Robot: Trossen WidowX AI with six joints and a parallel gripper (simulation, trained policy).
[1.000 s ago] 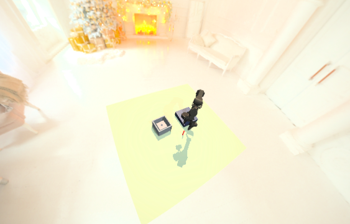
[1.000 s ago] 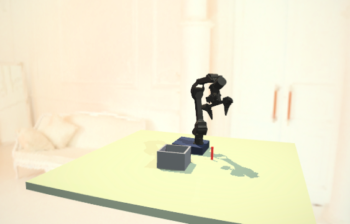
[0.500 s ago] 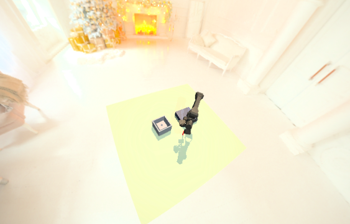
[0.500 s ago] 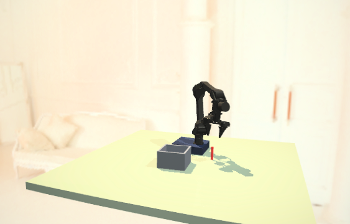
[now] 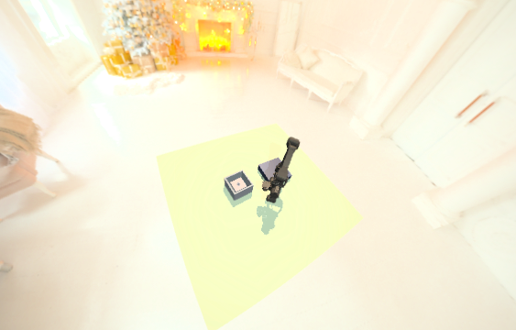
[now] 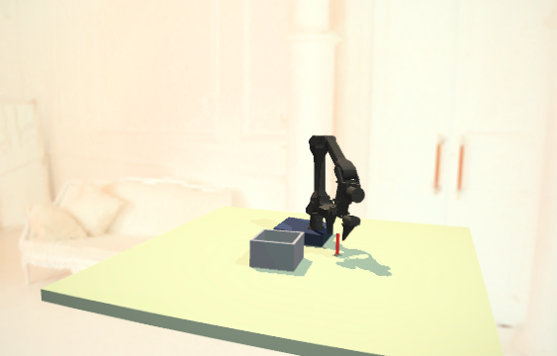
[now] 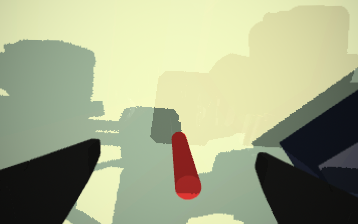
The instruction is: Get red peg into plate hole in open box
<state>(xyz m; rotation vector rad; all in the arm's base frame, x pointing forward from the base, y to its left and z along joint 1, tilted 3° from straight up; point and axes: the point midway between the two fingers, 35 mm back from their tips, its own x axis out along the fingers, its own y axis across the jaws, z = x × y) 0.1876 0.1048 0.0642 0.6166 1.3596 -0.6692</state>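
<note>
The red peg (image 6: 337, 246) (image 7: 186, 165) stands upright on the table, with its top toward the camera in the wrist view. It is hidden behind the arm in the top view. My gripper (image 6: 338, 235) (image 7: 179, 152) is open and points down. Its fingertips are spread to either side of the peg, near the level of its top in the exterior view, with nothing gripped. The grey open box (image 5: 242, 192) (image 6: 274, 256) stands apart from the peg. A pale plate (image 5: 235, 187) with a small dark hole lies at its bottom.
The dark blue base block (image 5: 266, 169) (image 6: 318, 238) (image 7: 330, 120) lies behind the peg in the exterior view and close to the right finger in the wrist view. The yellow-green table (image 5: 239, 247) (image 6: 184, 292) bears everything. Arm shadows fall around the peg.
</note>
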